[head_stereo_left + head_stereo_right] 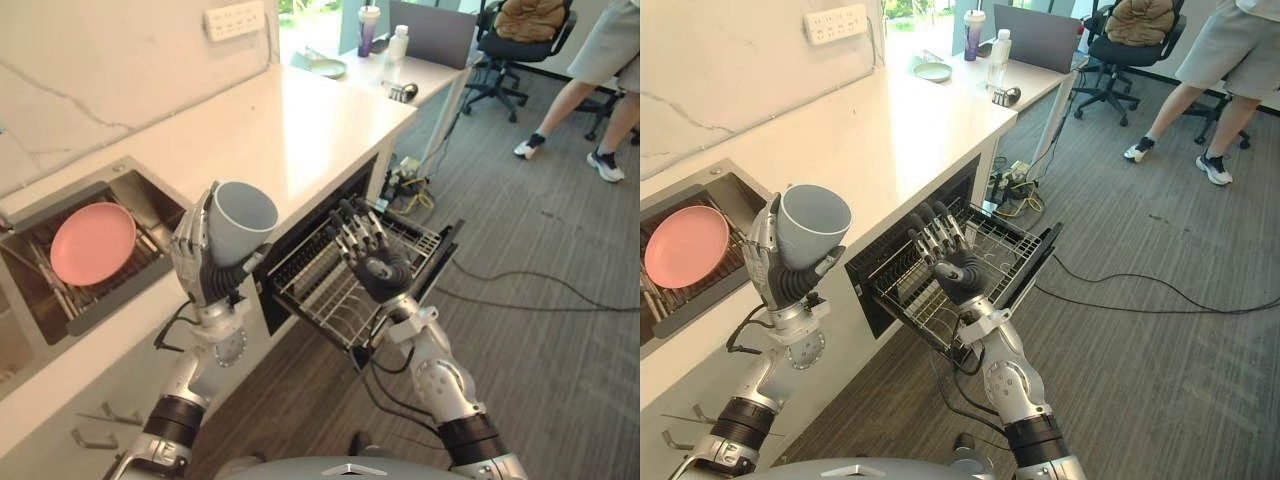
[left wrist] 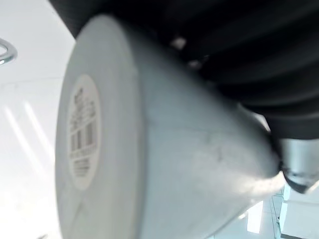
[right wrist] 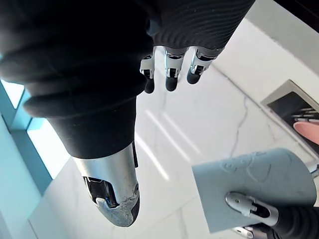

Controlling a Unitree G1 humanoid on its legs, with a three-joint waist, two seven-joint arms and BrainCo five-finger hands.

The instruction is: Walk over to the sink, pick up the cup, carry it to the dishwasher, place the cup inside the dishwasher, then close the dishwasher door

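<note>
We are carrying: our left hand (image 1: 197,258) curls its fingers round the upright grey cup (image 1: 238,225). At its three o'clock our right hand (image 1: 385,270) hovers, fingers straight and apart, above the dishwasher rack (image 1: 310,285), where we judge the cup must go next.

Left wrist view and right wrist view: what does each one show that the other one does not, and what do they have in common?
Left wrist view: the bottom of the cup, with a barcode sticker, very close against the dark cover of the left hand. Right wrist view: the right hand, fingers straight and holding nothing, plus a corner of the sink with the pink plate. Both: the grey cup gripped by the left hand, and the white counter.
</note>
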